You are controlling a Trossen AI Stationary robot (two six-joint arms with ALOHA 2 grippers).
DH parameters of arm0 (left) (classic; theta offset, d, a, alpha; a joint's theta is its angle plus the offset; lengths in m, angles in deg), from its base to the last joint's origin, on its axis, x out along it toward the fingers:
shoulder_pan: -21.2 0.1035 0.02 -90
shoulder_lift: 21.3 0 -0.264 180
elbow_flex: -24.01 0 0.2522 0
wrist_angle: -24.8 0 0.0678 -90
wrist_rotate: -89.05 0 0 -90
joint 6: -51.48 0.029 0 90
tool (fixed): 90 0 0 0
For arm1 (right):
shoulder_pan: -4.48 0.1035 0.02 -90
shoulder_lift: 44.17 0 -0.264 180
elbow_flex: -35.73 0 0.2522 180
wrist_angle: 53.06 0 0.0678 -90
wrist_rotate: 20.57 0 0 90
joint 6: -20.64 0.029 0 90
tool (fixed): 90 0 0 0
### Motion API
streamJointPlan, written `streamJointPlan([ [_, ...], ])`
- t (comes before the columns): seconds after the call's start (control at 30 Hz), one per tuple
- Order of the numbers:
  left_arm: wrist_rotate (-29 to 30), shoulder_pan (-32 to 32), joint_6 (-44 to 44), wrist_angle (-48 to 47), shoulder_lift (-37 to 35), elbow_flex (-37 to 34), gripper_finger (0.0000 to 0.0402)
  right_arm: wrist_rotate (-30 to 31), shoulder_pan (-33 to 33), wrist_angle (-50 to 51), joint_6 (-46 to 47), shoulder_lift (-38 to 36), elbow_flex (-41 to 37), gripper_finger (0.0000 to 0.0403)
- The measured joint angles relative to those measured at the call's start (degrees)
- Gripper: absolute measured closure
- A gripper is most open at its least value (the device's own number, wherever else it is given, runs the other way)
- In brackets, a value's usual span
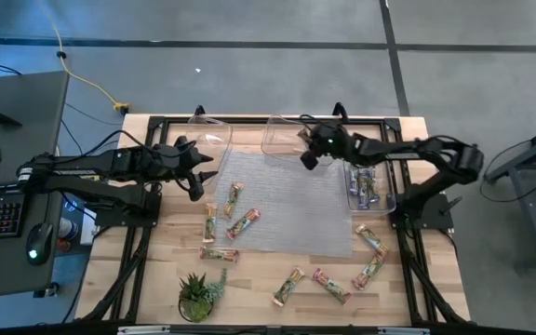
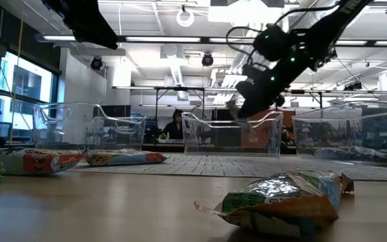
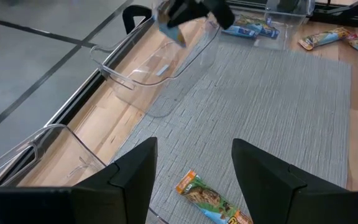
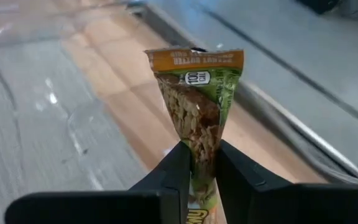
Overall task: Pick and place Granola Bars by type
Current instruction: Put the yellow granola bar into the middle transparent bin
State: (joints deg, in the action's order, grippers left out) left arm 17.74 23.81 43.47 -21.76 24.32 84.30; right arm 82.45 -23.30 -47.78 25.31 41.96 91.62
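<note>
My right gripper (image 1: 310, 152) is shut on a green-orange granola bar (image 4: 197, 102) and hangs above the middle clear tub (image 1: 282, 135); the low view shows it (image 2: 247, 101) above that tub's rim (image 2: 230, 117). My left gripper (image 3: 194, 168) is open, over the grey mat's left edge beside the left tub (image 1: 210, 138), with a green-orange bar (image 3: 213, 200) lying flat below it. Several more bars lie flat on the mat and wood (image 1: 245, 223) (image 1: 331, 286) (image 1: 370, 240). Blue-purple bars lie in the right tub (image 1: 370, 186). My right gripper pinches the green-orange bar between its two fingers (image 4: 176, 168), on the narrowed part of the wrapper (image 4: 199, 149) short of the middle. The orange crimped end (image 4: 194, 60) sticks out past the fingertips. The bar is lifted clear, above the middle tub.
A small potted plant (image 1: 198, 293) stands near the table's near edge. A crumpled green wrapper bar (image 2: 281, 202) lies close to the low camera. The grey mat (image 1: 291, 200) covers the table's middle. A desk with keyboard and mouse (image 1: 7, 209) stands left of the table.
</note>
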Motion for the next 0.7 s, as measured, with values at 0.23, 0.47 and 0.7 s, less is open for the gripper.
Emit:
streamJointPlan([
  [0.23,0.00,0.00,0.00,-0.01,0.00,0.00,0.0200,3.60,1.53,9.78,-9.13,6.79,7.73,0.0340],
  [0.47,-0.02,0.00,0.00,-0.07,0.00,0.00,0.0200,7.56,4.98,17.15,-13.69,8.20,15.40,0.0281],
  [0.7,-0.02,0.00,0.02,-0.09,0.00,0.00,0.0200,7.08,11.16,27.65,-13.73,7.87,27.68,0.0252],
])
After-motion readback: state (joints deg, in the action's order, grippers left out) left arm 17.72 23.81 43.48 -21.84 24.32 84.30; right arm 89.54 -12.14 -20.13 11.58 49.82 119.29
